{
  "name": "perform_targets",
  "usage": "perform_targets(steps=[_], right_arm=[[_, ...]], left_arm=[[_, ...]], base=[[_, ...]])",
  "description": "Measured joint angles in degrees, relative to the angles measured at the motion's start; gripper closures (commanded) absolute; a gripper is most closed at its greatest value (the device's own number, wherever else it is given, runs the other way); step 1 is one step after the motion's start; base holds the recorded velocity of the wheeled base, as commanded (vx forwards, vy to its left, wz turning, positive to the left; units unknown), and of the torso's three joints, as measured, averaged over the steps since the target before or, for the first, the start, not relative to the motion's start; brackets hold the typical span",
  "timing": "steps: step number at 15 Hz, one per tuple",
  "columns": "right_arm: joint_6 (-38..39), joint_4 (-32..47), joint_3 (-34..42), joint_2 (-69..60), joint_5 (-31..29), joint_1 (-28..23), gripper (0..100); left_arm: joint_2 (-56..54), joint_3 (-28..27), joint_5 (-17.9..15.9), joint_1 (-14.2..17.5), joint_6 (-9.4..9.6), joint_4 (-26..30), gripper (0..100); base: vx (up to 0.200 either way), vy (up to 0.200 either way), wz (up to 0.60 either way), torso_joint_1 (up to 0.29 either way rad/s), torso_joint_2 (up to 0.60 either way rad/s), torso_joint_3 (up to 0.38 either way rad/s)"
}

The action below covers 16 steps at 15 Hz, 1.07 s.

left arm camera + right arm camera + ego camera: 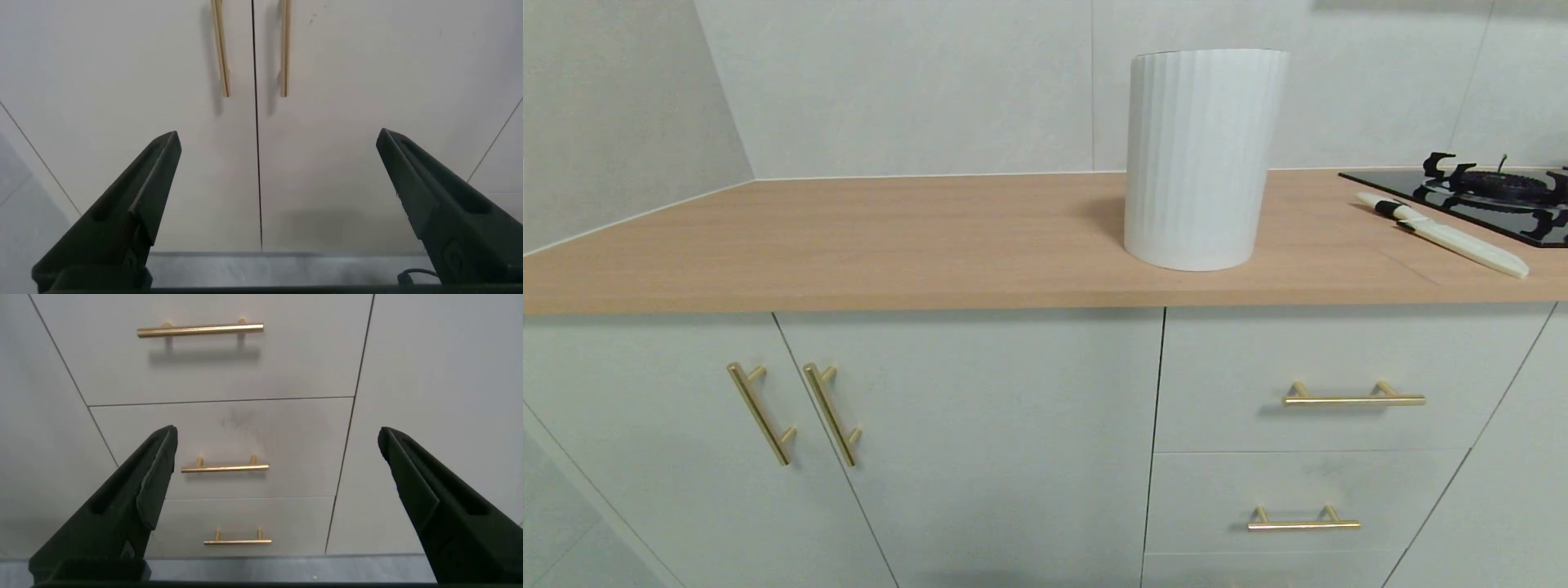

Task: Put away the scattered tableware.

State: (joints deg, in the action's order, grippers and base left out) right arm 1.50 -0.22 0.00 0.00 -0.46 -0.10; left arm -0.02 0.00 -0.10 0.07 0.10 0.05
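A tall white ribbed cylindrical holder (1202, 159) stands upright on the wooden countertop (890, 245). To its right a cream-white knife (1441, 233) with a black band lies flat on the counter, beside the stove. My left gripper (278, 145) is open, its dark fingers (139, 204) spread wide in front of the cabinet doors below the counter. My right gripper (278, 441) is open too, with its fingers (135, 502) apart facing the drawer fronts. Nothing is held in either one.
A black glass gas hob (1494, 196) with a burner grate sits at the counter's far right. Below are two cabinet doors with brass handles (792, 412) and drawers with brass handles (1354, 398). Tiled walls close the back and left corner.
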Motion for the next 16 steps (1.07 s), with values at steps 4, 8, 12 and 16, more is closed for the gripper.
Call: perform_targets(steps=[4,8,12,16], right_arm=[[0.0,0.0,0.0,0.0,-0.02,0.0,0],[0.06,0.0,0.0,0.0,0.0,0.0,0],[0.06,-0.02,0.0,0.0,-0.07,0.0,0],[0.09,-0.02,0.0,0.0,-0.07,0.02,0]], left_arm=[[0.0,0.0,0.0,0.0,0.06,0.0,0],[0.0,0.0,0.0,-0.02,0.09,0.02,0],[0.0,0.0,0.0,-0.02,0.09,0.02,0],[0.0,0.0,0.0,0.02,0.01,0.0,0]], base=[[0.0,-0.05,0.0,-0.001,0.0,-0.001],[0.0,-0.2,0.0,0.001,0.0,0.001],[0.0,-0.2,0.0,0.001,0.0,0.005],[0.0,-0.05,0.0,0.002,0.0,-0.001]])
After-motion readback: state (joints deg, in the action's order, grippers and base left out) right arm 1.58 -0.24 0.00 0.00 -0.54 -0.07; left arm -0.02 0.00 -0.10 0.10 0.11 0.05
